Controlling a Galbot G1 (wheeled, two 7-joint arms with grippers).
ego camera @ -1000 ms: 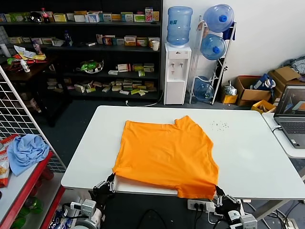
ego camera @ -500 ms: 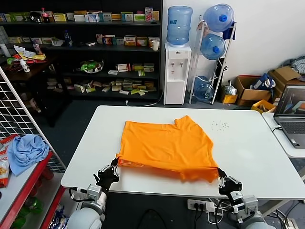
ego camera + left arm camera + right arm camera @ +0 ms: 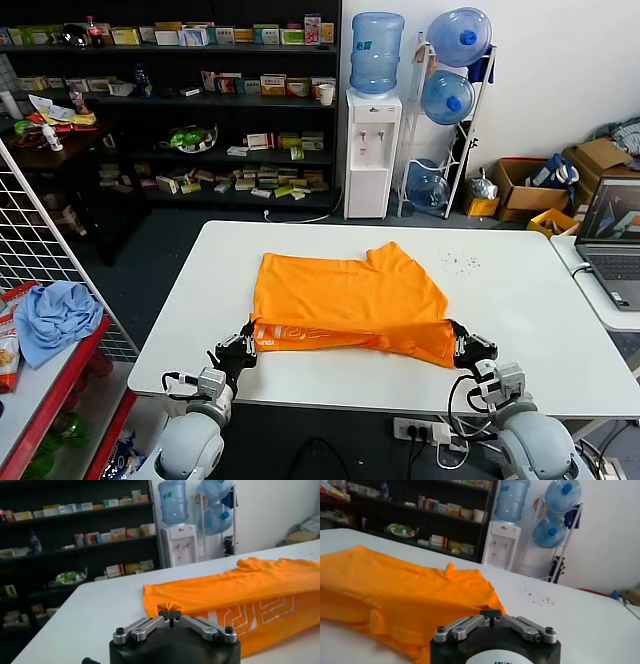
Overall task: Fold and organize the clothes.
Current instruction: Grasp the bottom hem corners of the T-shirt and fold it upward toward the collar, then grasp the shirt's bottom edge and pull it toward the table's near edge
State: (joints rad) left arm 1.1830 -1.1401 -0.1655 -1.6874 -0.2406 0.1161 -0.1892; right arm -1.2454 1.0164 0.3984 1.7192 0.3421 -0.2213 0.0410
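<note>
Both grippers, left (image 3: 240,350) and right (image 3: 466,346), low in frame, pinch the T-shirt's near side, to fold it upward.

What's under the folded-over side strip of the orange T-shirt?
Beneath the lettered strip lies the rest of the orange T-shirt on the white table. Whatever the strip covers is hidden.

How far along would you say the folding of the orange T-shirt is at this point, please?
Early. Done: the T-shirt lies on the white table, its near side turned up so the white lettering shows. In hand: the left gripper and right gripper each pinch an end of that side, jaws shut, carrying that first fold. Left: laying it down, further folds, tidying the bundle.
</note>
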